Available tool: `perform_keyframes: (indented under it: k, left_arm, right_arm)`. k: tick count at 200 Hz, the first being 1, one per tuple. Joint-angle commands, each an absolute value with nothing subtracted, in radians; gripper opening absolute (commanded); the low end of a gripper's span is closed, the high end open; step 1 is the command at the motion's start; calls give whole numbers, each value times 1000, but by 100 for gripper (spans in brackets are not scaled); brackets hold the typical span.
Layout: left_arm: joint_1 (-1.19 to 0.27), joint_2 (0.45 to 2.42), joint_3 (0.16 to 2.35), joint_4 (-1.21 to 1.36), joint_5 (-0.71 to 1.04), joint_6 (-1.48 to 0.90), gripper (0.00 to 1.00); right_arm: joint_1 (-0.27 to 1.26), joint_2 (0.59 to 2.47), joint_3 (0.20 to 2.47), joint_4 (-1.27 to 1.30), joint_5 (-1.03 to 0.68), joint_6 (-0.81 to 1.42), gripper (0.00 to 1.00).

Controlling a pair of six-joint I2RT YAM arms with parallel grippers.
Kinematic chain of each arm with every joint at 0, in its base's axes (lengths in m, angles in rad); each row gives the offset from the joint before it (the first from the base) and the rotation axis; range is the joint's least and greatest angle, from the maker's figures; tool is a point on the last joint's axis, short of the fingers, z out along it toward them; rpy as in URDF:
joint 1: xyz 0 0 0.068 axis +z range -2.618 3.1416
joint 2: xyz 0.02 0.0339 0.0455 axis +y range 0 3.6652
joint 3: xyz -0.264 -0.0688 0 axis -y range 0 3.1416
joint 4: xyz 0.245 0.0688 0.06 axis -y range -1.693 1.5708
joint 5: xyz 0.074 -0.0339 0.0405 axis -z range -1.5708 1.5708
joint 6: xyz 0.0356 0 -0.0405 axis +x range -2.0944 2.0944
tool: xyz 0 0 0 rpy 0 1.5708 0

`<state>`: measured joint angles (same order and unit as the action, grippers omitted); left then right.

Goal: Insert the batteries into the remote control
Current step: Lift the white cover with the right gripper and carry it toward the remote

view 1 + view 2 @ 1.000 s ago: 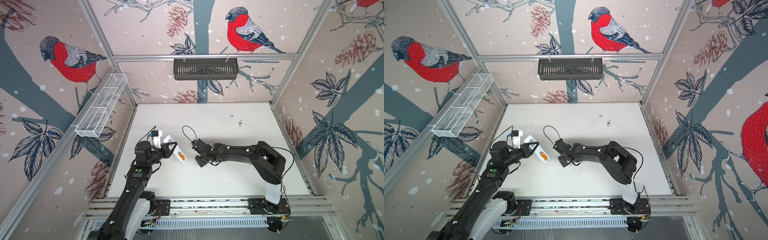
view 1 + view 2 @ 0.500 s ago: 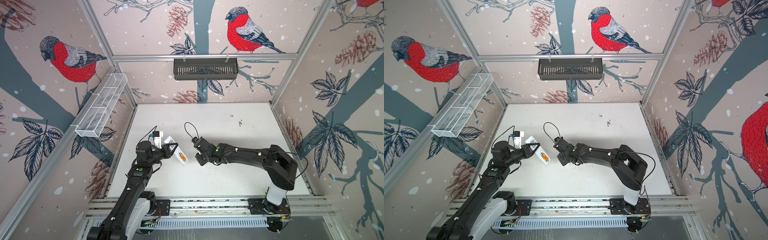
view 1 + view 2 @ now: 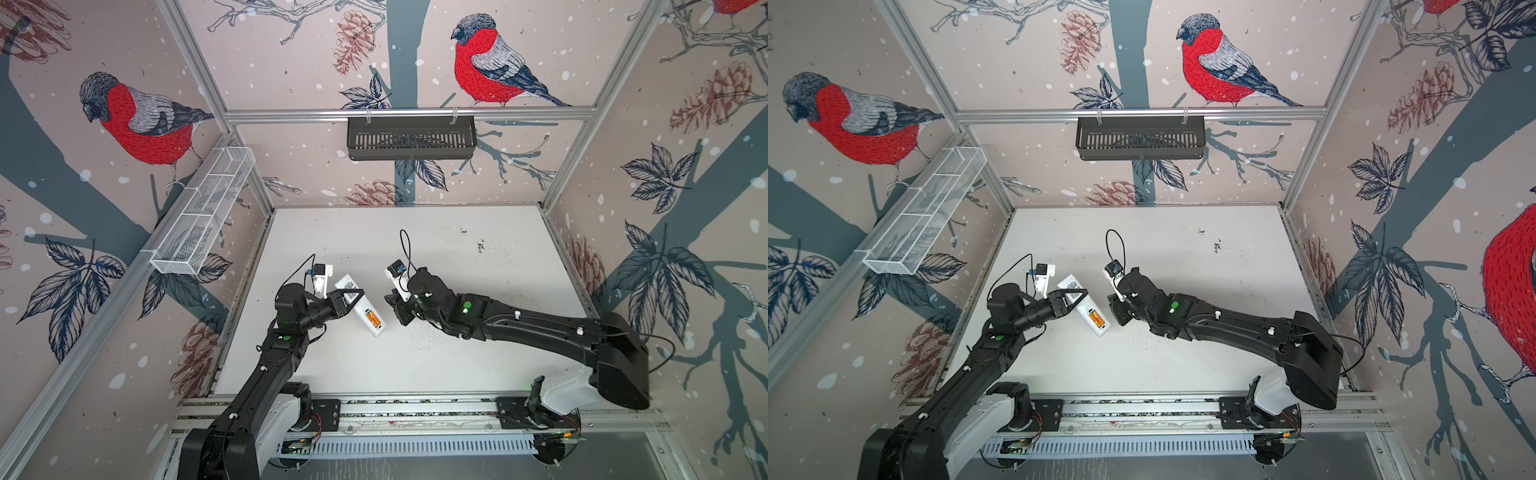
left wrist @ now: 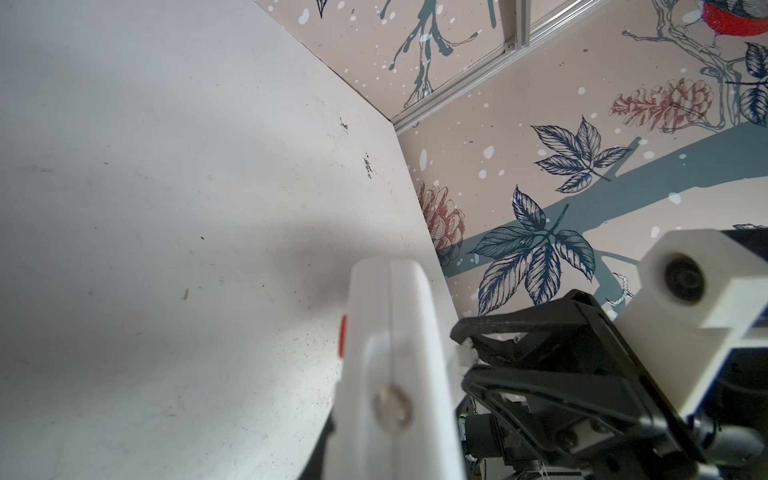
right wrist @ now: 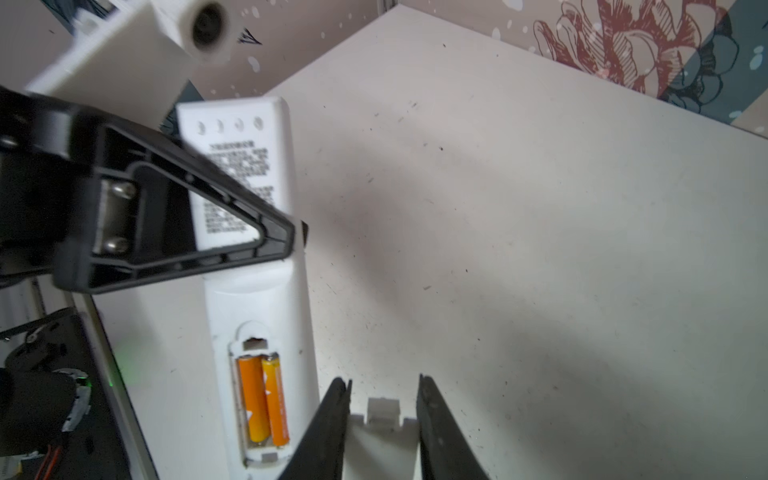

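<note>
The left pincer [image 3: 356,296] is clenched across the remote control [image 5: 257,299], back upward; both batteries [image 5: 264,399] sit in its recess past that pincer; the right pincer [image 5: 381,386] grips a white piece [image 5: 382,436], seemingly the cover, beside them.

Batteries [image 5: 264,399] seated side by side in remote control [image 5: 257,299]; remote control clamped in left gripper [image 3: 356,296]; cover piece [image 5: 382,419] held in right gripper [image 5: 381,380] alongside

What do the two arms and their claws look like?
The left arm and right arm are black, with a white base segment and green light each. The left claw and right claw have black triangular open-frame fingers. A white boxy camera with a thin black cable sits on each wrist.
</note>
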<state>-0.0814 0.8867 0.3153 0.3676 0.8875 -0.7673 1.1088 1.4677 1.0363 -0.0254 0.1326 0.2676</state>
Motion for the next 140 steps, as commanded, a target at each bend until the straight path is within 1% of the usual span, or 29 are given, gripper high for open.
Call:
perform_keyframes:
  k: [1, 63, 140]
  left_arm:
    - [-83, 893, 309, 500, 942, -821, 0]
    - [-83, 917, 283, 616, 976, -893, 0]
    - [-79, 920, 266, 717, 1013, -965, 0]
  right_arm:
    - [1132, 1441, 1016, 114, 121, 249, 30]
    - [1217, 1457, 997, 205, 224, 244, 30]
    - [1235, 1484, 956, 256, 236, 213, 30]
